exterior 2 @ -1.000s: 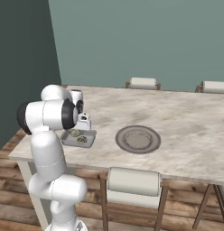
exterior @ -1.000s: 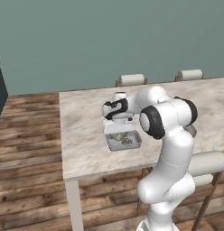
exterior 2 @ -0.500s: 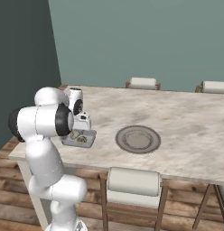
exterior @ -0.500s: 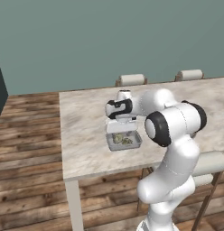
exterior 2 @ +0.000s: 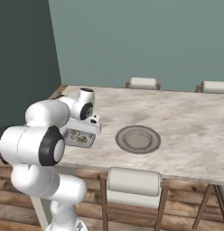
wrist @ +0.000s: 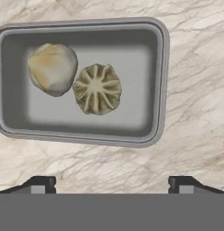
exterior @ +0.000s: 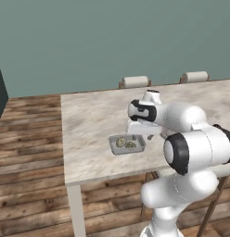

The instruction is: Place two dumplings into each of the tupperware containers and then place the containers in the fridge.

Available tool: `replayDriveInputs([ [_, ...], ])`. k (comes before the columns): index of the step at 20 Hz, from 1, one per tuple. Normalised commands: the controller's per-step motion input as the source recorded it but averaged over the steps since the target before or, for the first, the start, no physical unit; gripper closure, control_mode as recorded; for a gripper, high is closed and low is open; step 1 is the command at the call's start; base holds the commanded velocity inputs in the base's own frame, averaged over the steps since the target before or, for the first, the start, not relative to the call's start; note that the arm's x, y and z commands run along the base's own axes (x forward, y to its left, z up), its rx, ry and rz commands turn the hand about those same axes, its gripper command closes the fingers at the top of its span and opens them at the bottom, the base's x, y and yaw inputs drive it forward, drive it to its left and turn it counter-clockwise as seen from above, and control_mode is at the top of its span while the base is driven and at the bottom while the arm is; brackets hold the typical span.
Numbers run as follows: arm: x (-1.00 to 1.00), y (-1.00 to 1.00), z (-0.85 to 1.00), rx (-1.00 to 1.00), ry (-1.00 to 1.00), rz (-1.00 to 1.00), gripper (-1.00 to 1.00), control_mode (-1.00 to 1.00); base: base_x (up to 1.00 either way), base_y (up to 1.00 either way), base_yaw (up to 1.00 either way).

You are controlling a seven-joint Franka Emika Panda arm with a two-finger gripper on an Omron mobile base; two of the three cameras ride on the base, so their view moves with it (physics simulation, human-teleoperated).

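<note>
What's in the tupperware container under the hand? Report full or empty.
Filled: two dumplings lie side by side inside the tupperware container.

Setting: rendered home dining/kitchen area. Evidence: marble-topped desk [exterior: 89, 134] with cushioned chairs [exterior 2: 132, 182] drawn up along its sides; wood-plank floor [exterior: 28, 152]; plain teal wall [exterior: 89, 41]. On the desk: a round brown-rimmed plate [exterior 2: 137, 139] and a grey food container [wrist: 160, 81] with two dumplings [wrist: 96, 89].
</note>
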Motion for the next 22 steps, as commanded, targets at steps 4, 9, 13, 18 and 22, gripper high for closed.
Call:
replayDriveInputs([
  [4,0.02,-0.42,0.00,0.07,0.00,-0.05,-1.00,-1.00,0.00,0.00,0.00],
  [9,0.27,-0.10,0.00,0.05,0.00,0.00,-1.00,-1.00,0.00,0.00,0.00],
  [13,0.26,-0.06,-0.06,0.00,0.03,0.00,-1.00,-1.00,0.00,0.00,0.00],
  [18,0.06,-0.05,-0.28,0.00,0.03,0.00,-1.00,-1.00,0.00,0.00,0.00],
  [22,0.00,0.00,-0.33,0.00,0.00,0.00,-1.00,-1.00,0.00,0.00,0.00],
])
